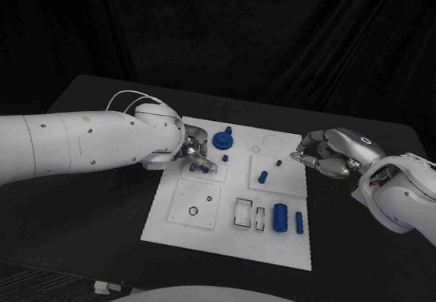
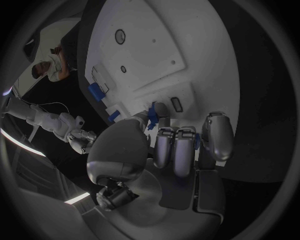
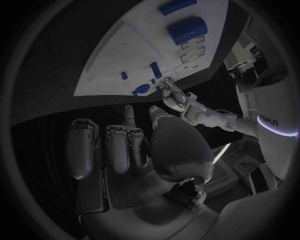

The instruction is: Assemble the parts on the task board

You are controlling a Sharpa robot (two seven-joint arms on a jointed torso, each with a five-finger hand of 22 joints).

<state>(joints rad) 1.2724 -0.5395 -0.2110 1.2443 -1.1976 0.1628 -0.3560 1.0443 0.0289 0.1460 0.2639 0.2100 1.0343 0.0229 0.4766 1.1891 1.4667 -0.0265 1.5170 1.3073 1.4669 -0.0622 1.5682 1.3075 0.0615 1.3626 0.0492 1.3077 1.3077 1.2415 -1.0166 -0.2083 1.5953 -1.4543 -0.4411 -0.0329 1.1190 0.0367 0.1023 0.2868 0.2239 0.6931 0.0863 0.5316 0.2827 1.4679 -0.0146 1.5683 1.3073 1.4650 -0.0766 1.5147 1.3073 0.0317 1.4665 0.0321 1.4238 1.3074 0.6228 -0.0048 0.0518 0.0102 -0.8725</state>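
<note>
- Reaching in over the task board (image 1: 230,237), the left hand (image 1: 197,157) sits at the board's upper-left area, fingers (image 2: 176,150) curled; a sliver of blue shows between them in the left wrist view, so it looks to be pinching a small blue part (image 1: 198,167), though I cannot tell for certain.
- Off the board's right edge, the right hand (image 1: 327,153) hovers above the desk (image 1: 78,199), fingers curled in on nothing.
- Loose on the board: a blue cylinder (image 1: 280,212), a slimmer blue rod (image 1: 299,222) just beside it, and a short peg (image 1: 263,177) nearer the middle.
- Standing at the top: a blue knob piece (image 1: 224,140).
- My read: these are light, stiff, smooth plastic bits, likely to roll. Best pinched across the middle, from the sides.
</note>
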